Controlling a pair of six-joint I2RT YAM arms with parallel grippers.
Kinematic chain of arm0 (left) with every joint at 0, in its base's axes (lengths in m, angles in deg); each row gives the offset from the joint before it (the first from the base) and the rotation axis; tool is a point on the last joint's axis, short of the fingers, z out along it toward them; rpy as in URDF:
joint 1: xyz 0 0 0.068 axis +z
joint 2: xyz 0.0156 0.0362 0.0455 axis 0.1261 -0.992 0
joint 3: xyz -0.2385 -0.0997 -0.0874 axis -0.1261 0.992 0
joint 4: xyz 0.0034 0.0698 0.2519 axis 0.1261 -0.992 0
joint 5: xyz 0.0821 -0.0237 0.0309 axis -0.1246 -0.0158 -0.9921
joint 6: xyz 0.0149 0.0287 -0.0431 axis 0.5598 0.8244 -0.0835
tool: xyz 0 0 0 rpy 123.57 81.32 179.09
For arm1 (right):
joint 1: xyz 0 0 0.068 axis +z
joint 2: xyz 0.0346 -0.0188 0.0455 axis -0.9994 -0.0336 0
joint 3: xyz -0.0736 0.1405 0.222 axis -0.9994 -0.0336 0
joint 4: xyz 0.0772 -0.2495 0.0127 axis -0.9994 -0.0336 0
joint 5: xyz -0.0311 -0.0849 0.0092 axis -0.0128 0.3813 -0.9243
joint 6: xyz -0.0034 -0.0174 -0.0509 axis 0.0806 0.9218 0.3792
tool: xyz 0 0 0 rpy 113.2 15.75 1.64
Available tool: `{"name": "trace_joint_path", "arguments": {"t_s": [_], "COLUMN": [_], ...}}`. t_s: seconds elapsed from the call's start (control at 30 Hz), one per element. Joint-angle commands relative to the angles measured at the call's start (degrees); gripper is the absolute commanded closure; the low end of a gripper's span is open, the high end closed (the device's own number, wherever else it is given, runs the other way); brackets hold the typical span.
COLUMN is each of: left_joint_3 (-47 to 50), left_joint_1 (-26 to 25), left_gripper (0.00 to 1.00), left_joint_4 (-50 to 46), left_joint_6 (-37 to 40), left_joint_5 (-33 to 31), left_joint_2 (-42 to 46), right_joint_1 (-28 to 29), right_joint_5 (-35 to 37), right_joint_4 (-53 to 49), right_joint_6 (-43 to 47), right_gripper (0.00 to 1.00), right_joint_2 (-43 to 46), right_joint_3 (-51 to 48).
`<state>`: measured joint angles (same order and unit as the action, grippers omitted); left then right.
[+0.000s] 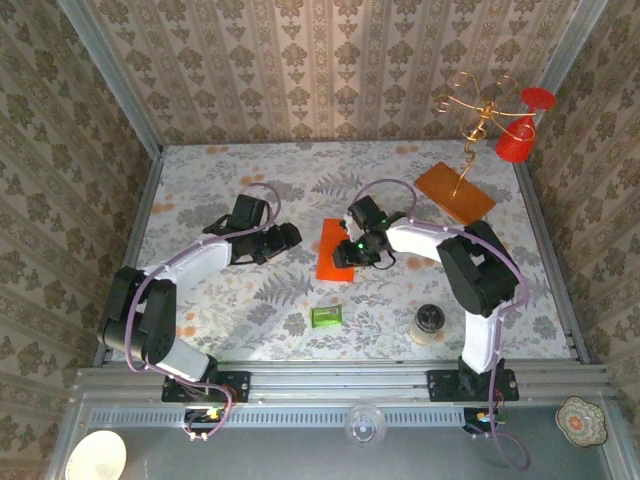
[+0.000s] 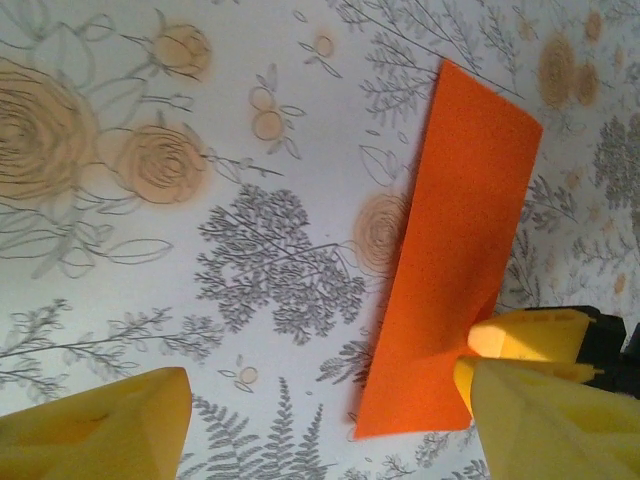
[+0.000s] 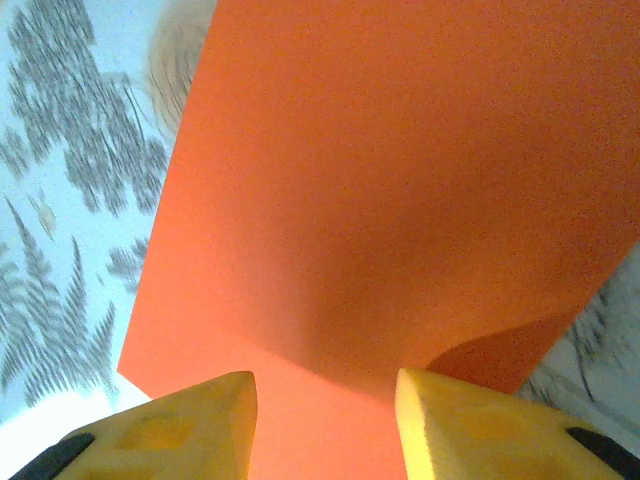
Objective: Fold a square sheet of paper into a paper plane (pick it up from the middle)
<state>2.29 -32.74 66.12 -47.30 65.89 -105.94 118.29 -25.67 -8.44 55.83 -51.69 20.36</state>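
Floral surface (image 1: 250,300) walled on 3 sides, with open room left of the folded square sheet of paper (image 1: 330,245) lying mid-surface. Right jaws stand moderately apart, tips at its right edge. Left jaws gape wide nearby, holding nothing.

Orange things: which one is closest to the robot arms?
The bright orange paper in the middle, at the right end effector; the brownish board sits farther back.

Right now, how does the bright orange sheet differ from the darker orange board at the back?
The sheet is bright orange; the board is duller, brownish. The sheet and the board look about equally broad. The sheet lies mid-table; the board sits back right, bearing a gold wire stand. Both are orange rectangles.
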Motion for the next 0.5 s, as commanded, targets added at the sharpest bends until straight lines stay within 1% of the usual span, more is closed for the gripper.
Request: {"name": "trace_joint_path", "arguments": {"t_s": [0.0,0.07,0.1,0.2,0.23,0.33,0.47], "left_joint_3": [-2.02,-1.81,-1.50,-0.39,0.03,0.85,1.62], "left_joint_1": [-2.26,-3.01,-3.39,-4.60,-5.02,-6.07,-7.44], "left_gripper": [0.26,0.27,0.27,0.28,0.29,0.31,0.36], "left_joint_4": [0.46,1.69,2.35,3.35,3.69,3.83,4.31], "left_joint_6": [0.16,-0.70,-1.16,-2.56,-3.08,-3.83,-4.45], "left_joint_5": [2.70,4.40,5.12,5.98,6.31,7.74,9.54], "left_joint_2": [-1.60,-2.50,-2.73,-2.87,-2.87,-3.28,-4.34], "right_joint_1": [-0.69,-0.76,-0.85,-1.45,-1.91,-3.02,-4.15], "right_joint_5": [-0.76,-2.21,-1.66,3.32,3.63,2.00,1.03], "right_joint_4": [-1.61,2.45,5.17,10.20,11.29,14.95,14.11], "right_joint_6": [3.63,-0.37,-3.72,-14.04,-16.72,-21.10,-21.99], "right_gripper": [0.56,0.56,0.56,0.56,0.57,0.59,0.62], "right_joint_2": [4.31,6.83,8.32,10.94,11.25,11.68,10.89], "right_joint_3": [-1.31,-2.33,-3.40,-6.52,-7.45,-10.15,-10.18]}}
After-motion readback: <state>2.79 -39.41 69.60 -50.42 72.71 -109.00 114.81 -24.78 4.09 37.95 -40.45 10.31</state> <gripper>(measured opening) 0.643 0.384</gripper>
